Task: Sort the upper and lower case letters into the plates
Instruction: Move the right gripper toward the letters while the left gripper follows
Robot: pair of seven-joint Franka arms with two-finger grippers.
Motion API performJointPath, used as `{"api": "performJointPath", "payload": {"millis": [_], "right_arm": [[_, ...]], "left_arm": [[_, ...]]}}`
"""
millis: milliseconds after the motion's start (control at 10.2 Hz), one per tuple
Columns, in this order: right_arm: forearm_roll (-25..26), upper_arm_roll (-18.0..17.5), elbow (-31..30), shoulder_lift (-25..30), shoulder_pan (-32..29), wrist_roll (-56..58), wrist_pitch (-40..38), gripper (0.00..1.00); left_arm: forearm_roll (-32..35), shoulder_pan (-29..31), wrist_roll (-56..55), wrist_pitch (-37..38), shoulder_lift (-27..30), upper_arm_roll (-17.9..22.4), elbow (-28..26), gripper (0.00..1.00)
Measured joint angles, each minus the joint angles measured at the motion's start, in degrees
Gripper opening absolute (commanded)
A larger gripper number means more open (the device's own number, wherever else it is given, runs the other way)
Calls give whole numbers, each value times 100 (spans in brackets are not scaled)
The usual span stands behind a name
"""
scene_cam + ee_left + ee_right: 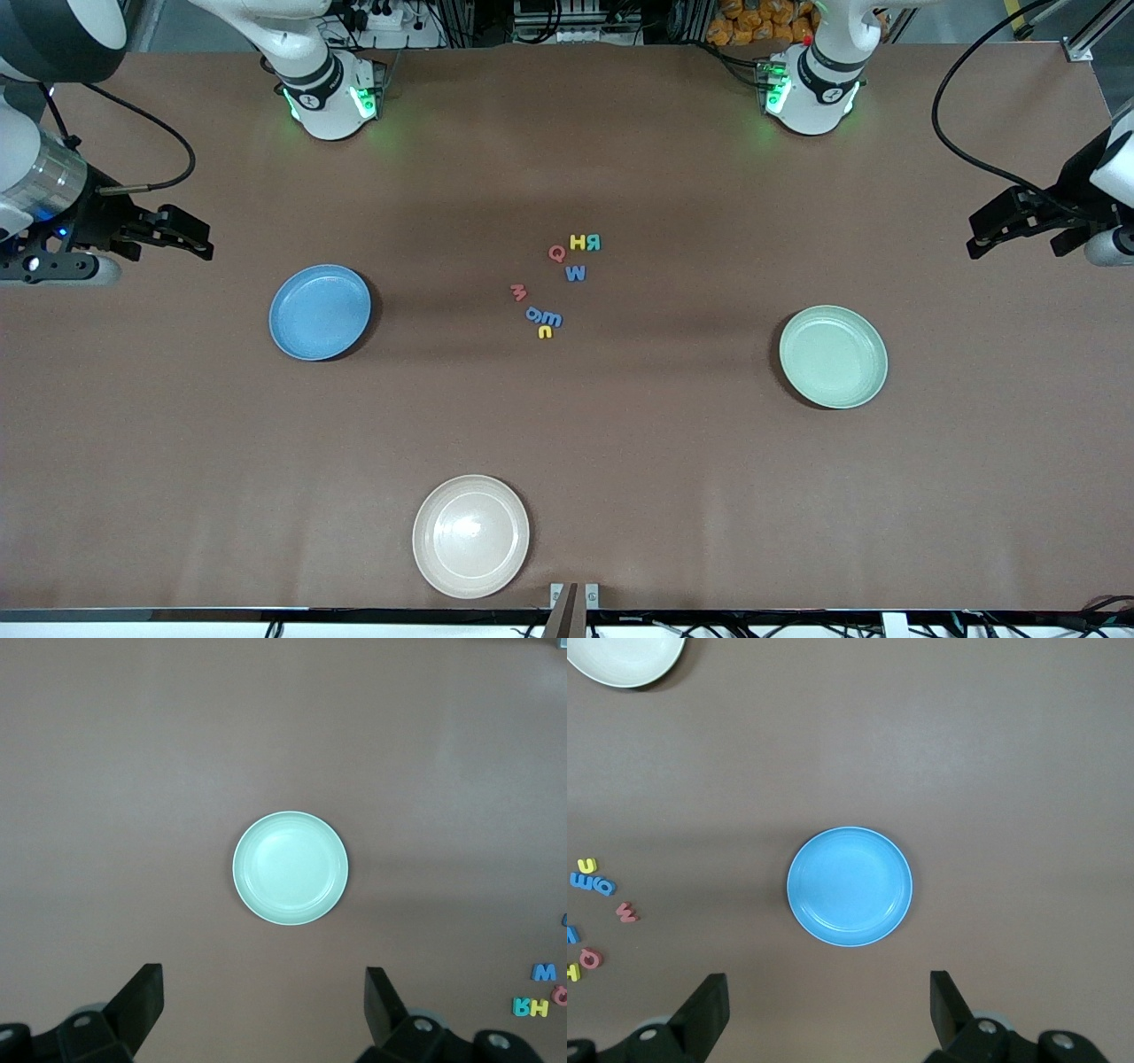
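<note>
Several tiny toy letters (554, 283) lie in a loose cluster on the brown table, midway between the plates: a teal, a yellow, a red and a blue one farther from the front camera, then a red, two blue and a yellow one nearer. The blue plate (319, 312) lies toward the right arm's end and holds nothing. The mint green plate (833, 356) lies toward the left arm's end and holds nothing. My right gripper (197, 239) is open and empty, high over the table's right-arm end. My left gripper (982, 235) is open and empty, high over the left-arm end. The left wrist view shows the mint plate (291, 868), the right wrist view the blue plate (850, 887).
A cream-white plate (470, 535) lies near the table's front edge, nearer to the front camera than the letters; it also shows in the right wrist view (625, 656). Black cables run over the table at both ends.
</note>
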State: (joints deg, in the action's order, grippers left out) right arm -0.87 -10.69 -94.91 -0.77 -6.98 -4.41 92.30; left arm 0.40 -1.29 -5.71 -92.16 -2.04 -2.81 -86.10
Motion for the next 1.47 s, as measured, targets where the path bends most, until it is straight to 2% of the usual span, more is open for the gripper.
{"api": "performJointPath", "payload": {"millis": [588, 882, 1078, 1275, 1471], "right_arm": [[-14, 2, -9, 0, 31, 2, 2, 100], [-43, -11, -165, -82, 742, -60, 324, 100], [-51, -23, -454, -401, 1332, -68, 860, 100], [-50, -47, -563, -964, 1924, -115, 1269, 100], [-50, -288, -571, -1427, 2062, -129, 1731, 100]], "left_arm": [[0, -32, 0, -3, -20, -58, -46, 100], [0, -71, -13, -184, -73, -356, -209, 100], [0, -86, -15, -222, -80, -471, -263, 100], [0, -90, -59, -225, -92, -559, -293, 100], [0, -92, -98, -236, -101, -660, -363, 100]]}}
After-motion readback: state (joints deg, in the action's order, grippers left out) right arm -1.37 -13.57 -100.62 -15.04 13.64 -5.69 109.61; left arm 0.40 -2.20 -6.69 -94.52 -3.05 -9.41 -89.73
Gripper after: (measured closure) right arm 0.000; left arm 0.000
